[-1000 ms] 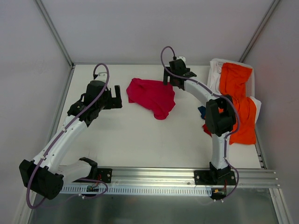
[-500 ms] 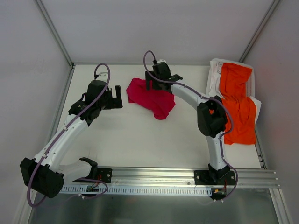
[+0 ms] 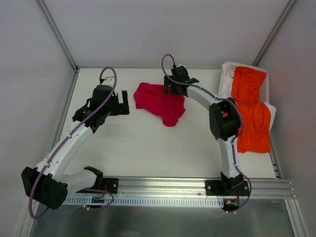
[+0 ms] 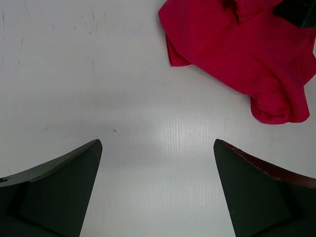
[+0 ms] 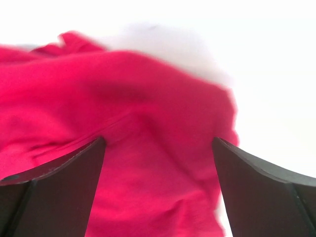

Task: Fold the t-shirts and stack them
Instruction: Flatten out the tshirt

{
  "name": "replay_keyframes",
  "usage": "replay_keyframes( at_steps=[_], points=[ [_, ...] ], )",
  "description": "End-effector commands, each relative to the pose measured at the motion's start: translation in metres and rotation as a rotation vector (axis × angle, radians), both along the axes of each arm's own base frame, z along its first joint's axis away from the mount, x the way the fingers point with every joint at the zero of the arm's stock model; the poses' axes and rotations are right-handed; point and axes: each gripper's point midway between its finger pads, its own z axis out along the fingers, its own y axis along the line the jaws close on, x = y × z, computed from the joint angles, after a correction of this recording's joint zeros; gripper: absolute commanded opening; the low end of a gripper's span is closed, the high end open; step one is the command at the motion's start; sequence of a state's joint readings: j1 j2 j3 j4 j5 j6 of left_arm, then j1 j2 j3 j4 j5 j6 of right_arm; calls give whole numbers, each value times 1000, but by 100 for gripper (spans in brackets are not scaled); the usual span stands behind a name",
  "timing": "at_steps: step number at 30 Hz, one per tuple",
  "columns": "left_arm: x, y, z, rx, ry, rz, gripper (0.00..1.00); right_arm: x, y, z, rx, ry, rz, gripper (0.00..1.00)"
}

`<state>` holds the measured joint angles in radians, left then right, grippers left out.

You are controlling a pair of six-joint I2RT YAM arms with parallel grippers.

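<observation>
Right jaws are spread wide with nothing between them and are held low over the 1 o'clock edge of the crimson t-shirt (image 3: pixel 159 101), presumably so that a hem or shoulder can be pinched there. The right wrist view is blurred, so contact with the cloth cannot be told. On the other side the left jaws are likewise opened wide and empty, and are held over bare desk (image 3: pixel 143 148) near the shirt's 9 o'clock side, facing it. This stance is judged a ready one, from which the opposite edge could be taken for spreading. The crimson t-shirt is seen crumpled in a heap toward 12 o'clock of the desk, between the two pairs of jaws, with no fold made. The orange t-shirt (image 3: pixel 249 111) is draped in a long rumpled strip at the 3 o'clock edge, partly over something white (image 3: pixel 226 74) whose nature cannot be made out, well apart from the work in hand. More than two garments are counted, the crimson, the orange, and blue and red cloth mostly hidden by the right arm; two pairs of jaws are counted; no stack is begun.
</observation>
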<state>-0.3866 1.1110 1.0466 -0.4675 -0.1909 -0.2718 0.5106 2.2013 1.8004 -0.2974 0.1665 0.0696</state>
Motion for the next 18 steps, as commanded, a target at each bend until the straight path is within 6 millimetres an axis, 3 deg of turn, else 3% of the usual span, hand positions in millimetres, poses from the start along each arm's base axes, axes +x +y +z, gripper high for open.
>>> replay_keyframes(
  at_steps=[1, 10, 18],
  points=[
    [5, -2, 3, 15, -21, -10, 99, 11, -9, 7, 21, -23, -12, 94],
    [8, -2, 1, 20, -15, -10, 99, 11, -5, 2, 58, -7, -11, 92],
    [8, -3, 3, 15, -19, -12, 99, 2, 15, 18, 75, -26, 30, 92]
  ],
)
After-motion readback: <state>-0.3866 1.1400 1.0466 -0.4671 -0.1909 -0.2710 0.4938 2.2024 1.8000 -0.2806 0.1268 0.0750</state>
